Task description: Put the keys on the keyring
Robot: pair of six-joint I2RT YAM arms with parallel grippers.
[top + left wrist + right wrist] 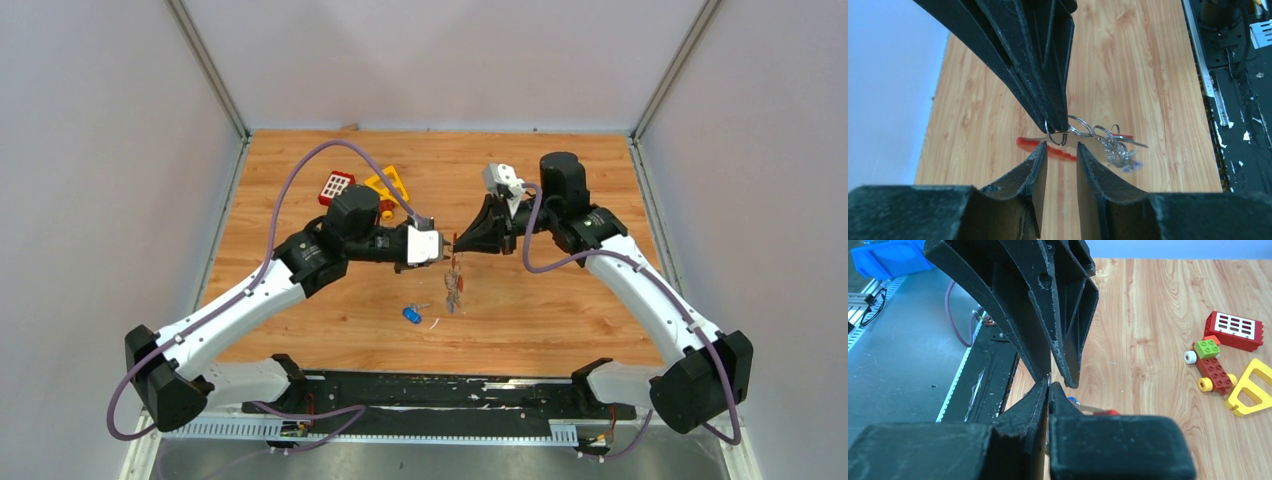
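A pale, grained wooden worktop [560, 300] lies between plain grey walls [100, 150], with a black rail [430, 385] along its near edge. Plastic toy blocks [1213, 365] and a yellow frame [1253, 387] sit at the far left, close beside the left arm. Above the centre, the right fingers [1053, 100] pinch together on the keyring [1083, 131], thin silver loops with small keys dangling. The left fingers [1035, 170] face them, parted, with a red piece [1025, 143] just beyond. A blue-headed key [411, 314] rests on the wood.
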